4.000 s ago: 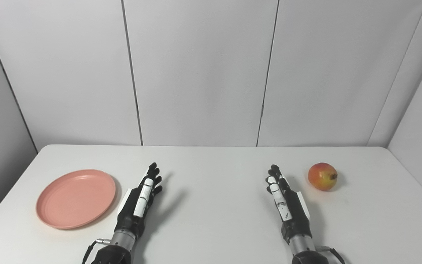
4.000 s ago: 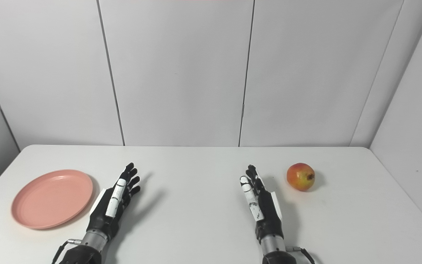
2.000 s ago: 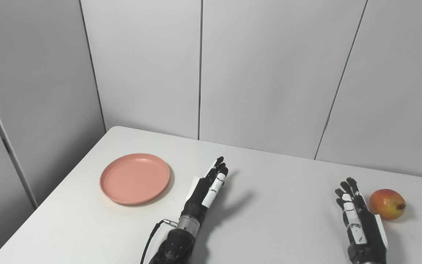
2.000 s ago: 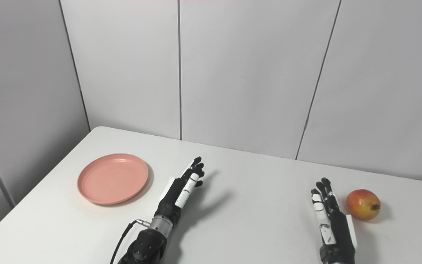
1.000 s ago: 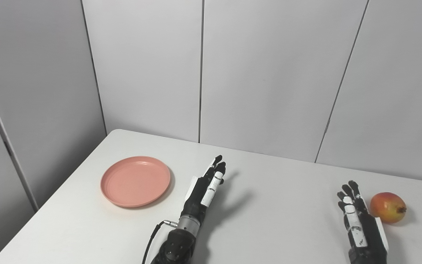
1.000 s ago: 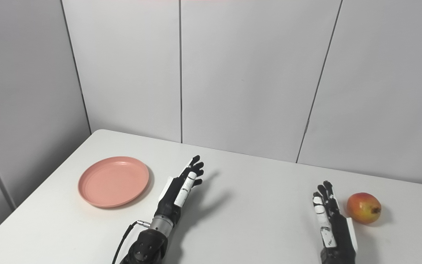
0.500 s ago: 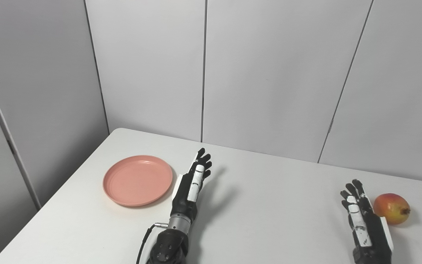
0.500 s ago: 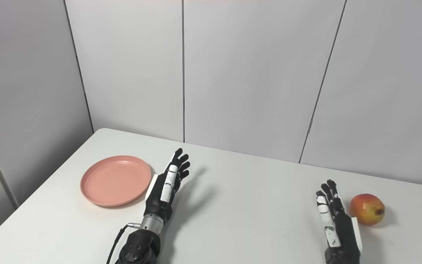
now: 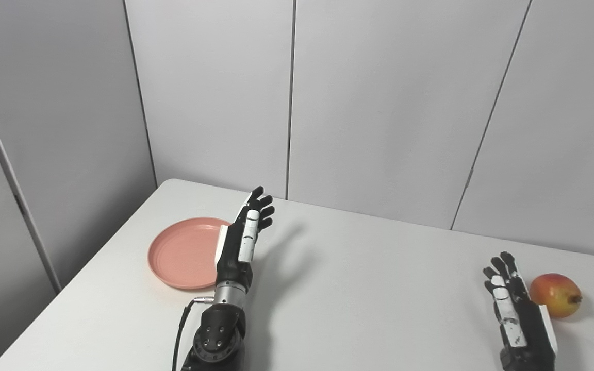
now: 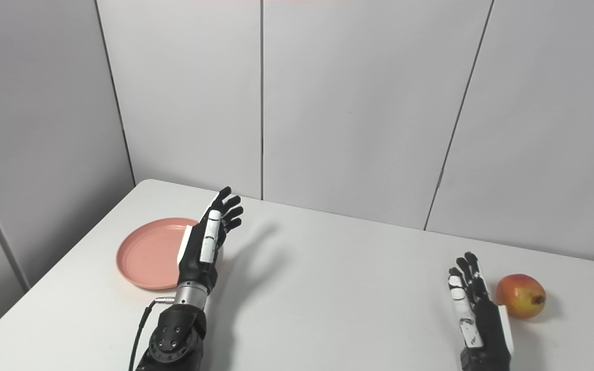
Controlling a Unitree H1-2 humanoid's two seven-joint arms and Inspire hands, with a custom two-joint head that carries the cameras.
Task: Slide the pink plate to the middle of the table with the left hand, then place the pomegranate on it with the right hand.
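Note:
The pink plate [image 9: 186, 252] lies flat near the table's left side. My left hand [image 9: 243, 234] is open, fingers stretched out, raised over the plate's right rim and covering part of it; whether it touches the plate cannot be told. The pomegranate [image 9: 555, 294], red and yellow, rests on the table at the far right. Just left of the fruit my right hand [image 9: 513, 306] is open, fingers straight, holding nothing and apart from it.
The white table [image 9: 369, 288] stretches between the two hands. Grey wall panels [image 9: 379, 103] stand behind its far edge and along the left side. A cable [image 9: 183, 319] runs from my left wrist.
My left hand has risen and swung left, from beside the plate to over its right rim. The right hand and the pomegranate stay put. The camera has shifted.

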